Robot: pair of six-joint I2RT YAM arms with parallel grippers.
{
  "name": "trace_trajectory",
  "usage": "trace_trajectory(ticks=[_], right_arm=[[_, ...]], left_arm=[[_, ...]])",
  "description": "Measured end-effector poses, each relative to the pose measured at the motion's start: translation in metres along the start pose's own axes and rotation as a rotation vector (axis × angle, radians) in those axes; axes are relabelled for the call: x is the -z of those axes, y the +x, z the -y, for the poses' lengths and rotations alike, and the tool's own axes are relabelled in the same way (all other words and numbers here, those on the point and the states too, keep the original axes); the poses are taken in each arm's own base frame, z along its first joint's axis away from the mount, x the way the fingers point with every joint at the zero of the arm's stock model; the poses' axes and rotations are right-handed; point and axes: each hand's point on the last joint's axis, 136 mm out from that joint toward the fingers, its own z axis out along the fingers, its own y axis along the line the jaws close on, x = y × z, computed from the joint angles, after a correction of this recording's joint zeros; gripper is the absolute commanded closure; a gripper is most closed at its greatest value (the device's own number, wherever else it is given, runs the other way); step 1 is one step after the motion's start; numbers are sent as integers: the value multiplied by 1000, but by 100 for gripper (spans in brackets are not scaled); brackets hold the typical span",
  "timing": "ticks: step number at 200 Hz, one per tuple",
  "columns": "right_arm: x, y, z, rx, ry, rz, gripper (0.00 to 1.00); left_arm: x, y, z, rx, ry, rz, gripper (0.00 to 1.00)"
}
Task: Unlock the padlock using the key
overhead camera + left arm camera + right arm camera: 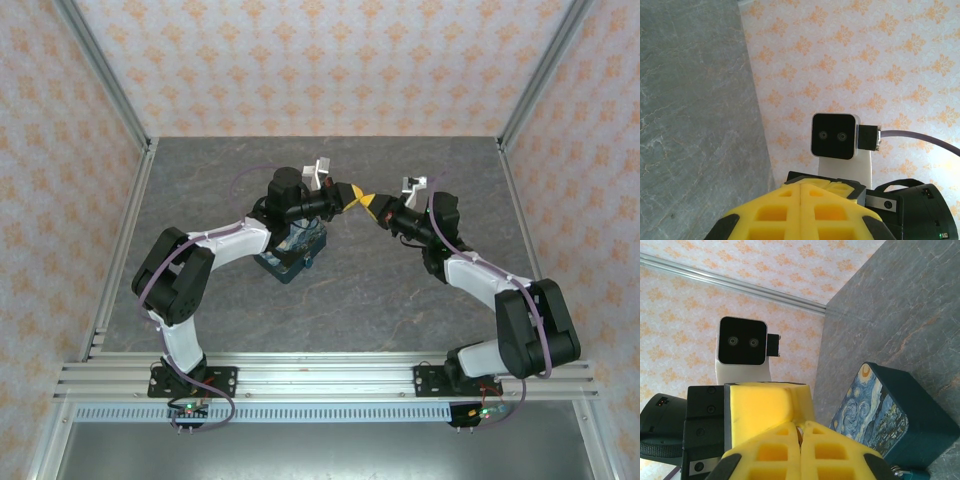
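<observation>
1. Where the left arm bends in from its near-left base, its white forearm passes over a rounded-rectangular box printed with a swirling dark-blue and yellow starry-night painting and edged in teal.
2. That box lies on the grey marbled tabletop [350, 300], left of centre and to the near side of both grippers. Neither gripper touches it. In the right wrist view it sits at the right with its painted face showing, and a teal side wall rests on the stone.
3. Just right of the box and farther back, the yellow-tipped left gripper [352, 196] points right. In its own wrist view its two yellow fingers [775, 210] press together along a thin seam with no gap. No held object can be made out between them.
4. Tip to tip with it, near the table's centre, the yellow-tipped right gripper [371, 204] points left. Its fingers [830, 450] are also pressed together.
5. At the seam of the right fingertips a small bit of pale metal [800, 432] shows, too small to identify.
6. Each wrist view faces the other arm's black-fronted white camera box [835, 136], with orange-patterned wallpaper [890, 60] behind it.
</observation>
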Motion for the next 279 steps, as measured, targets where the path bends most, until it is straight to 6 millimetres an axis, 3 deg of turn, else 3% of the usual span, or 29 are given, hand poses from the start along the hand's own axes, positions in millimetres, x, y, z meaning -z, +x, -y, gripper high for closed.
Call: trace_trajectory(ticks=[145, 155, 167, 183, 204, 238, 258, 279], right_arm=[[7, 1, 7, -21, -5, -7, 100], [7, 1, 7, -21, -7, -6, 100], [8, 0, 8, -22, -4, 2, 100], [12, -7, 14, -29, 11, 26, 100], [14, -9, 19, -38, 24, 35, 100], [15, -7, 24, -45, 40, 27, 100], [15, -2, 31, -49, 66, 8, 100], [17, 4, 40, -52, 110, -14, 100]], left_arm=[[-1, 5, -4, 4, -7, -1, 100], [-1, 5, -4, 3, -7, 0, 76], [-1, 2, -4, 5, -11, 11, 33], [4, -7, -8, 11, -28, 54, 13], [22, -21, -15, 30, -68, 126, 4], [71, -41, -9, 55, -151, 258, 0], [101, -38, -6, 57, -220, 299, 0], [137, -26, -16, 76, -327, 319, 0]])
